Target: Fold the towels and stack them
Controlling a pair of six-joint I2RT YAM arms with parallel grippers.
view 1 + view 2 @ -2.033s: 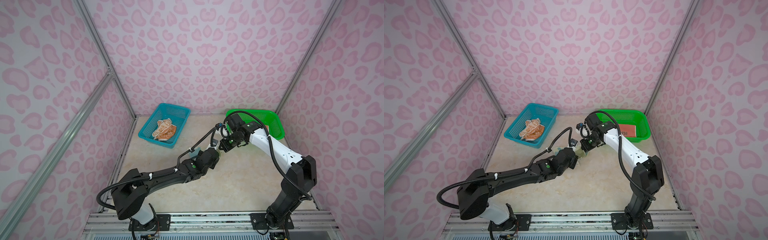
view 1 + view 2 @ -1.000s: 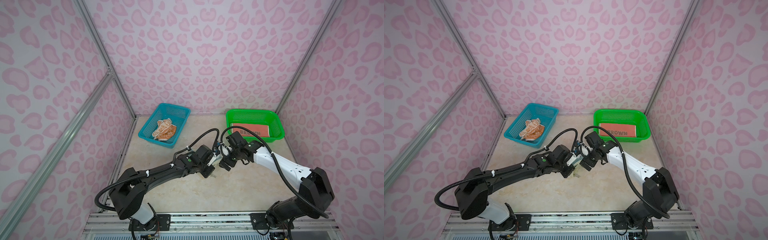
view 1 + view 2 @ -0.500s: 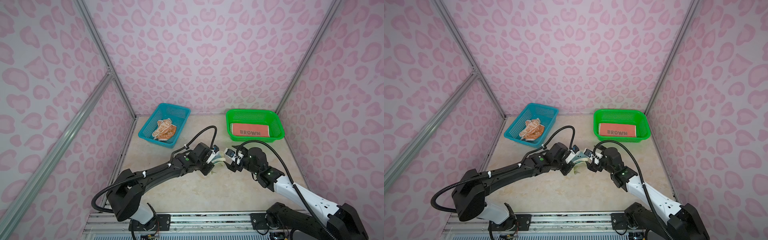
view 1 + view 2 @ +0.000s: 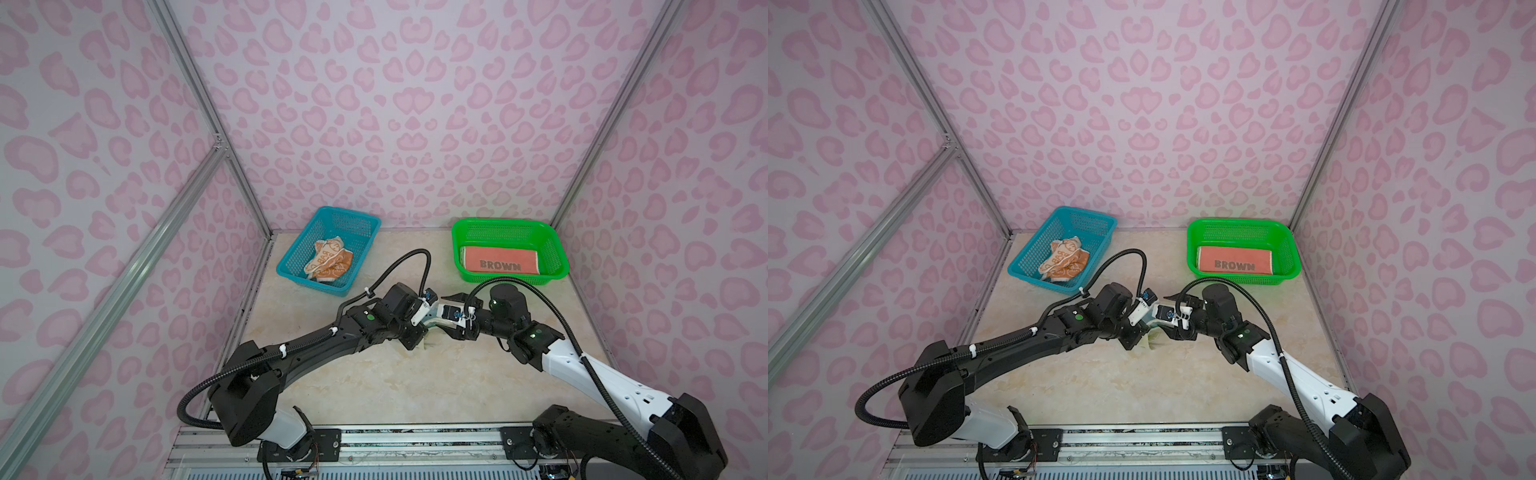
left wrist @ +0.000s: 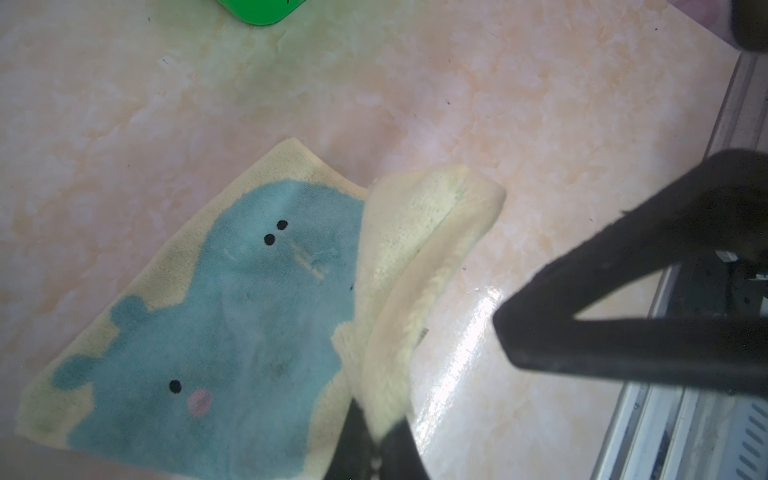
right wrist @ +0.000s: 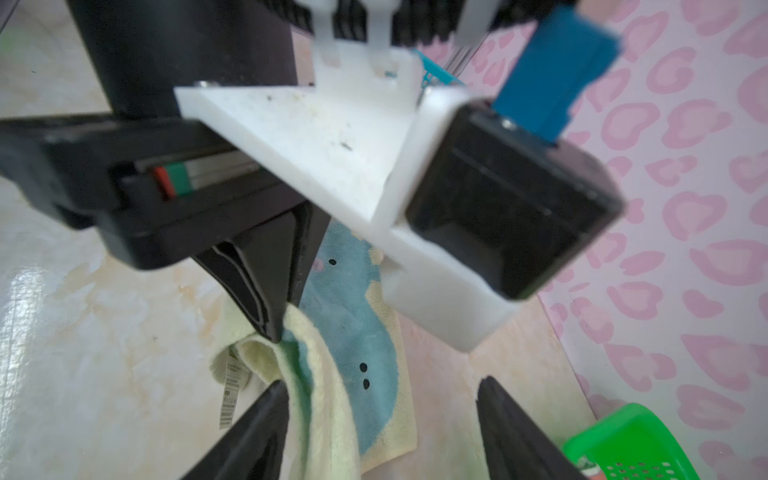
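Status: one towel looks done, the rest is open.

- BROWN towel point(image 4: 500, 261): folded flat in the green basket point(image 4: 555, 251). Can't tell whether anything lies beneath it.
- RABBIT towel point(image 4: 328, 262): crumpled heap in the blue basket point(image 4: 355, 226), not folded.
- whale towel point(image 5: 249, 324): out on the surface point(image 4: 374, 382), between the two arms. It lies mostly flat, whale side up, with one cream edge lifted and curled over.
- Peach towel: not visible in any view.

The left pincer point(image 5: 376, 436) is clamped together on the lifted cream edge (a care label hangs off the fold in the right wrist view). The right pincer point(image 6: 382, 384) has its jaws apart with the raised edge between them, just beside the left one's grip, and it holds nothing yet.

My read: we're in the first fold of the whale towel, and the second grip point isn't taken yet.

Left to do:
- Finish this fold and stack it on BROWN.
- Pull RABBIT out of the blue basket, fold it and stack it.

I'd call it under half done — less if the peach one turns up unfolded somewhere.
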